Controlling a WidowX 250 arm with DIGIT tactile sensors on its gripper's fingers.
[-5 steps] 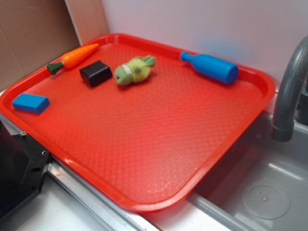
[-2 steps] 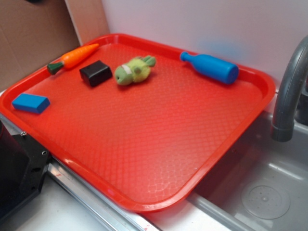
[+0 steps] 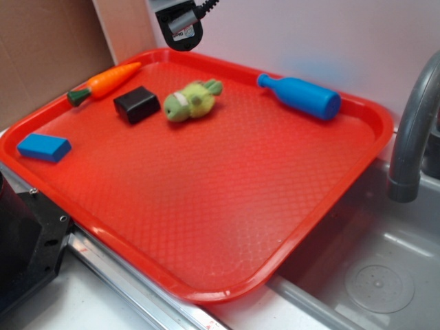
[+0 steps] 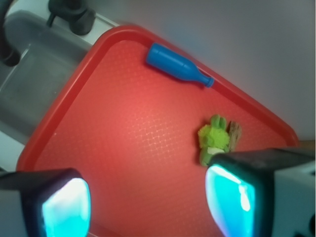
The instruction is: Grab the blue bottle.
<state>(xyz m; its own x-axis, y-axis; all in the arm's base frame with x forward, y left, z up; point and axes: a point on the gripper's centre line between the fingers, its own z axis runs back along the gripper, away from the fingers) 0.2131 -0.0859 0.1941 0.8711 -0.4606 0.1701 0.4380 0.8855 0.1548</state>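
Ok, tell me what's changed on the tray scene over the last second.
The gripper has come into the exterior view at the top, above the tray's far edge, jaws open and holding nothing. The blue bottle, carrot, black block, green plush toy and blue block lie where they were.

The red plastic tray (image 3: 227, 206) has a fine dimpled texture; the smooth blue plastic bottle (image 3: 302, 96) looks matt; the green plush toy (image 3: 191, 100) is fuzzy cloth.

Toy kitchen: grey sink (image 3: 371, 275), faucet (image 3: 412, 137), red tray (image 3: 206, 206).
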